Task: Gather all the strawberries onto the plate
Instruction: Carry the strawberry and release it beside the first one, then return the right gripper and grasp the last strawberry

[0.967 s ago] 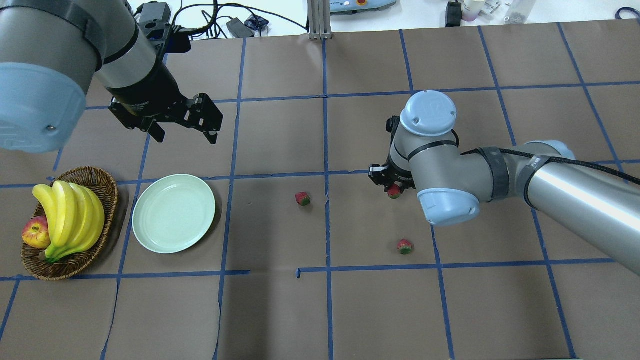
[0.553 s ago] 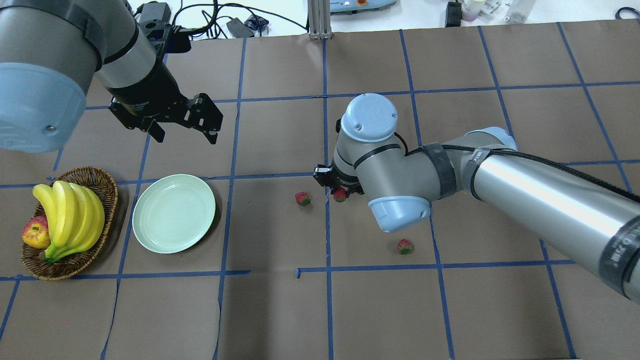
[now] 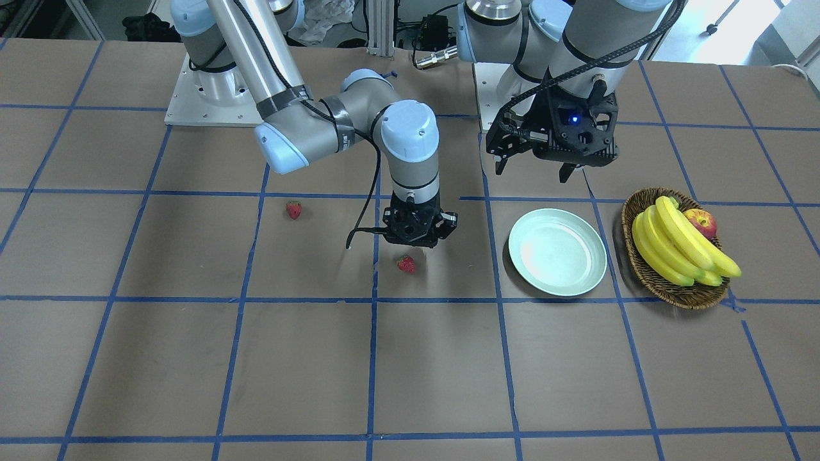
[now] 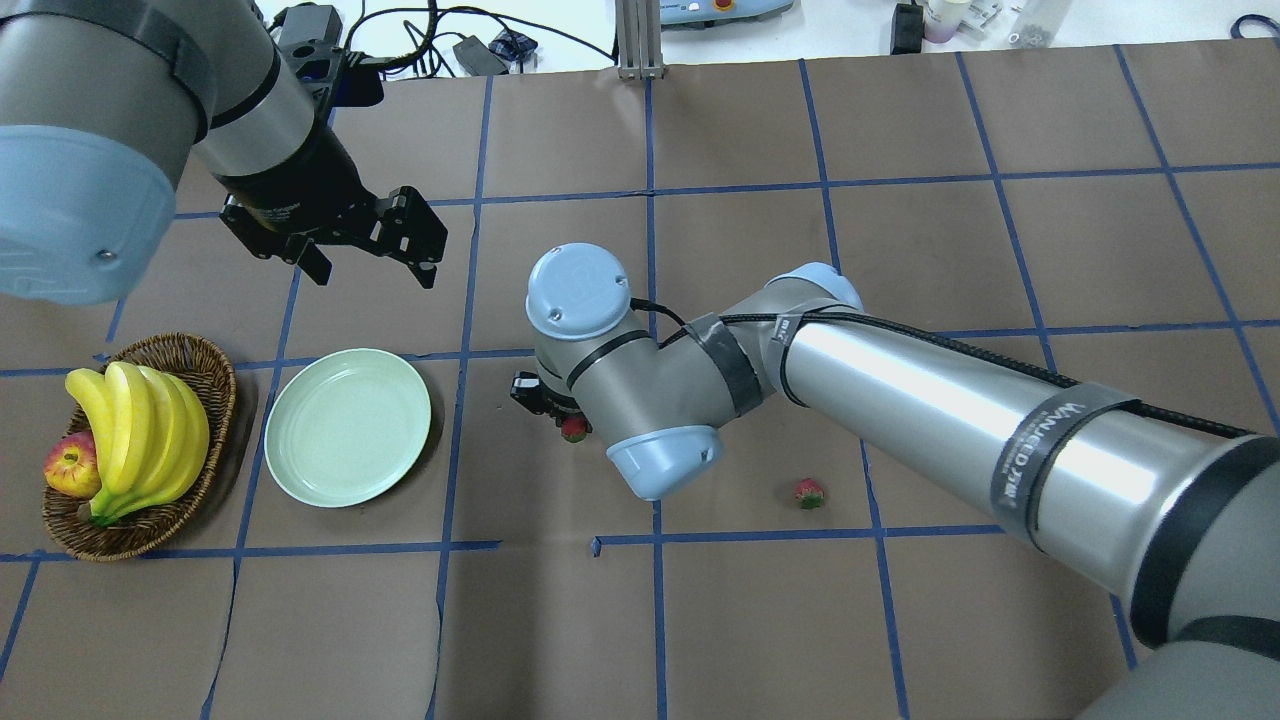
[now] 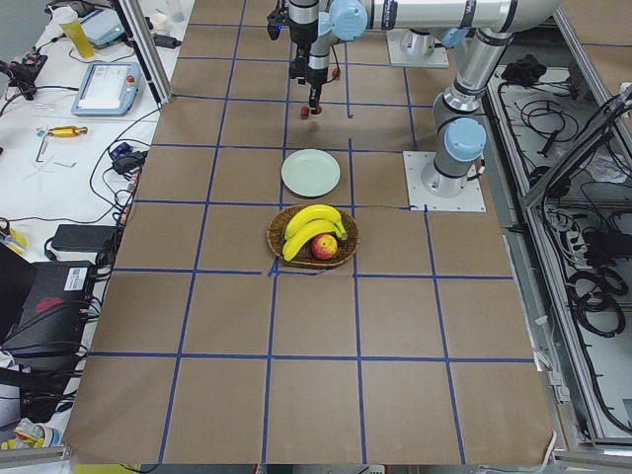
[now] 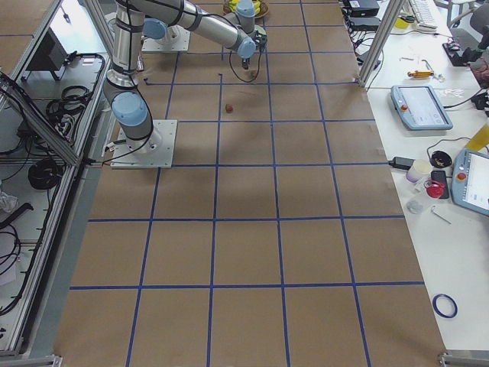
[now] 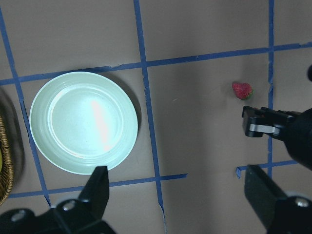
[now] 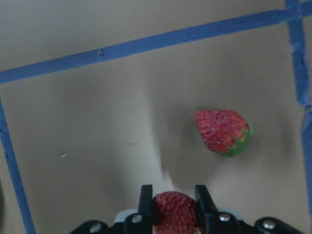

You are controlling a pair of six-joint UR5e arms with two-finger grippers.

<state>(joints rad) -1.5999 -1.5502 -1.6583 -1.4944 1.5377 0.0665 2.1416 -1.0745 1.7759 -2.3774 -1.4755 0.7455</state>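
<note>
Right wrist-mounted view: right claw [image 8: 173, 201] is clamped on a strawberry [image 8: 175, 210], clear of the tabletop [image 4: 560, 620]. A second strawberry [image 8: 222, 131] lies on the paper just ahead of it. Overhead: the third strawberry [image 4: 809, 493] lies well apart, under the right arm. The plate [image 4: 347, 427] sits between the right claw and the basket [image 4: 215, 375]. The left claw [image 4: 370, 272] is spread wide, hovering beyond the plate.
</note>
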